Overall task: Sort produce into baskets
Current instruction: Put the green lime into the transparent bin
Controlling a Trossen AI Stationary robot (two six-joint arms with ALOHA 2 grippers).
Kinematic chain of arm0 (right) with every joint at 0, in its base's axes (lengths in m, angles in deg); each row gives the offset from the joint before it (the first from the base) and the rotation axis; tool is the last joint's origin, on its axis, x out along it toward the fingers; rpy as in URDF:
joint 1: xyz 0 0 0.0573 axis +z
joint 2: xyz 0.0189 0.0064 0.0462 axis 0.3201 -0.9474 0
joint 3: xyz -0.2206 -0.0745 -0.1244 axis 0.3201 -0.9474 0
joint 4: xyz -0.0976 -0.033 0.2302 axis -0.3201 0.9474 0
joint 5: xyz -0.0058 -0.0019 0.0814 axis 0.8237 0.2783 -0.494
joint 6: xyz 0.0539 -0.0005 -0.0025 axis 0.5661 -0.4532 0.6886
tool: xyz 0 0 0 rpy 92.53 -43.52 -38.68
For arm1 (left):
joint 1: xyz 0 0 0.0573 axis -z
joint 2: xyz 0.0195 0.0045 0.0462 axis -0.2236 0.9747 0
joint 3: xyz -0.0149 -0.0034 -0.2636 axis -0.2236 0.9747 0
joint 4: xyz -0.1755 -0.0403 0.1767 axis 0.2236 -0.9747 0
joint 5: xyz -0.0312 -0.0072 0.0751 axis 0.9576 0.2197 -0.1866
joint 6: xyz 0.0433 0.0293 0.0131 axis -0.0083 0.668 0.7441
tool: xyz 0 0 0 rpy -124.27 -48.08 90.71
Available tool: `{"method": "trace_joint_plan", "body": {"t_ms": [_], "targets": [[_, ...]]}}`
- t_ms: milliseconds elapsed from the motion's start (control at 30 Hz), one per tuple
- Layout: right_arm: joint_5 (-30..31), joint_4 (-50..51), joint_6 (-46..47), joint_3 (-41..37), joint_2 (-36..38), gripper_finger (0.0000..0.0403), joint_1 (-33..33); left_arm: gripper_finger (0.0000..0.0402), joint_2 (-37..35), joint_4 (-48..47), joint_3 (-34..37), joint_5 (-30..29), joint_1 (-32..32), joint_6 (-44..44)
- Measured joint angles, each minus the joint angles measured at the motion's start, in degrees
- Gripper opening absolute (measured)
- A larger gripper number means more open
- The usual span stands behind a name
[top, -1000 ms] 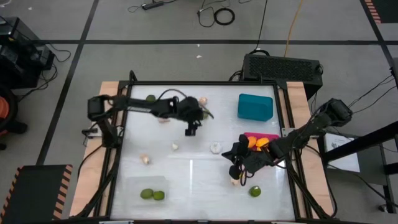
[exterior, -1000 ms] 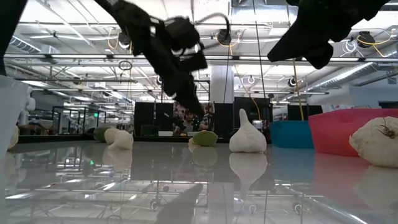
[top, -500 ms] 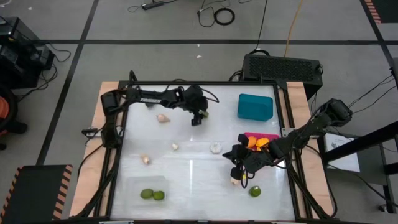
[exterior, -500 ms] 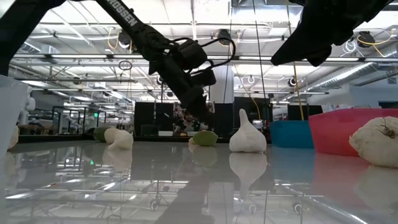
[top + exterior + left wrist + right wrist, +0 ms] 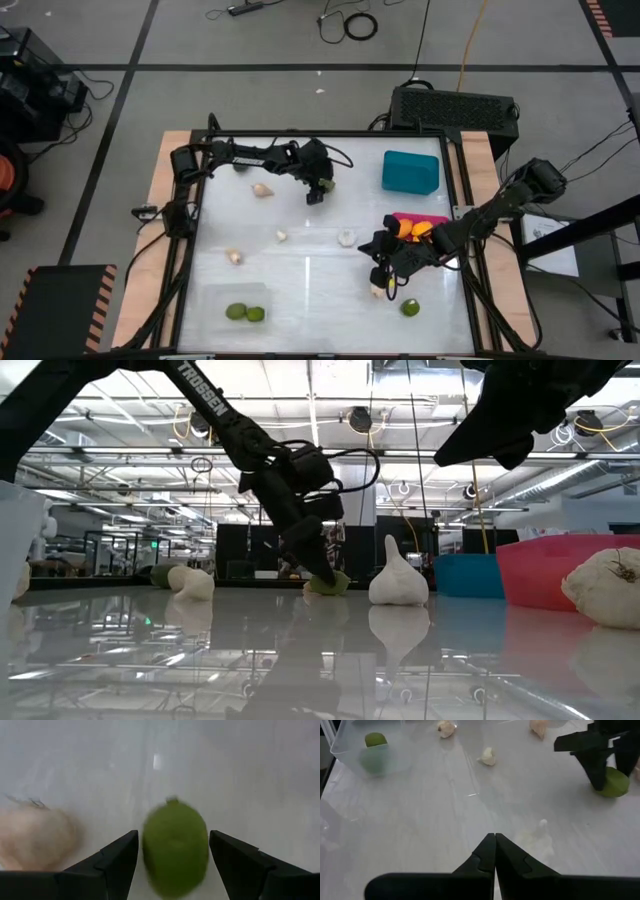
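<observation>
A dark green lime (image 5: pixel 175 847) lies on the white table, at the far middle in the high view (image 5: pixel 327 184). My left gripper (image 5: pixel 318 190) is lowered over it, open, with one finger on each side of the lime and a thin gap showing at both. In the low view my left gripper (image 5: pixel 315 565) points down at the lime (image 5: pixel 331 582). My right gripper (image 5: pixel 495 845) is shut and empty, and hovers near the pink bin (image 5: pixel 432 217), which holds orange fruits. The teal bin (image 5: pixel 410 172) stands at the far right. The clear bin (image 5: pixel 240 305) at the near left holds two limes.
Garlic bulbs lie loose on the table: one beside the lime (image 5: pixel 35 840), others at the middle left (image 5: pixel 282 236) (image 5: pixel 235 256), at the centre (image 5: pixel 346 238) and under my right arm (image 5: pixel 377 290). Another lime (image 5: pixel 410 308) lies near the front right edge.
My left gripper has gone a little toward the table's far edge and come down, so its open fingers now stand around the lime. The lime has stayed where it was.
</observation>
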State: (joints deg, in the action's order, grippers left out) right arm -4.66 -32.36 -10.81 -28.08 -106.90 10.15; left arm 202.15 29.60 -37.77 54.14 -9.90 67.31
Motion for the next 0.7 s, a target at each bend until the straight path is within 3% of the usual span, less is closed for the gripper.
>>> {"method": "trace_joint_plan", "body": {"t_ms": [500, 700], "targets": [[0.00, 0.04, 0.30, 0.00, 0.00, 0.0000, 0.00, 0.0247, 0.66, -0.03, 0.06, -0.01, 1.17, -2.81], [-0.01, 0.02, 0.30, 0.00, 0.00, 0.0000, 0.00, 0.0192, 0.66, 0.01, 0.06, -0.06, 1.48, -2.96]]}}
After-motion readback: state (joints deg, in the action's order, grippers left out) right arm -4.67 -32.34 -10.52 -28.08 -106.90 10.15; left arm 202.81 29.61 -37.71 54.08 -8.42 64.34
